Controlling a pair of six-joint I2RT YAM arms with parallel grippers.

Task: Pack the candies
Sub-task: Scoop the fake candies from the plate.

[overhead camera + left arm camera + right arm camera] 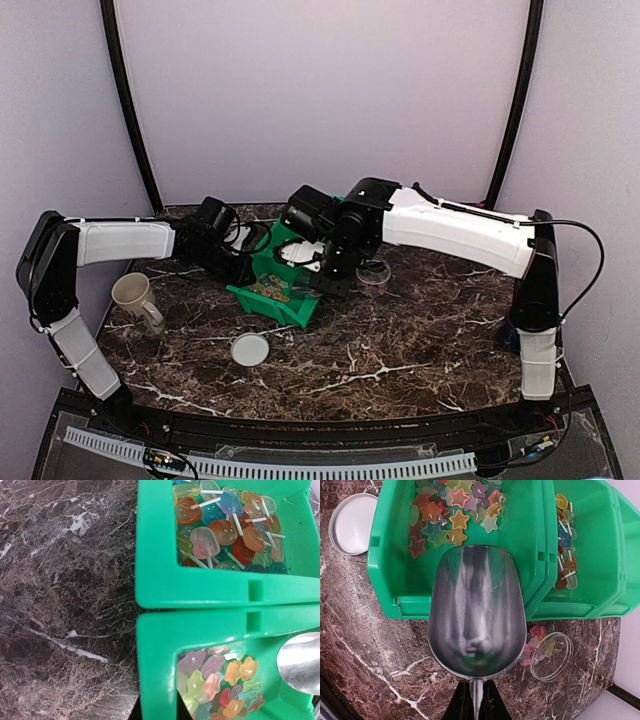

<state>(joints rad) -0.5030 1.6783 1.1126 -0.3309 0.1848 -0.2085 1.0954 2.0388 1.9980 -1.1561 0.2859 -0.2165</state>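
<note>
Both arms crowd the green bin [275, 300], left arm [120, 242] from its left, right arm [450, 230] from its right; the scoop [475, 615] in the right gripper [476, 702] hangs over one compartment's wall; a mug [133, 298] stands well left of the bin, a lid [250, 350] in front, a jar [375, 272] just right; bare table [430, 340] lies open beyond the jar.

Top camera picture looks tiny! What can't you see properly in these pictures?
Candies: top view, too small to tell shapes; the right arm covers part of the green bin.
Left gripper: its own wrist view shows only its fingertips; top view, too dark to tell what it touches.
Metal scoop: left wrist view, cut off by the right edge.
Far-right compartment: right wrist view, contents hidden by its wall and the picture edge.
</note>
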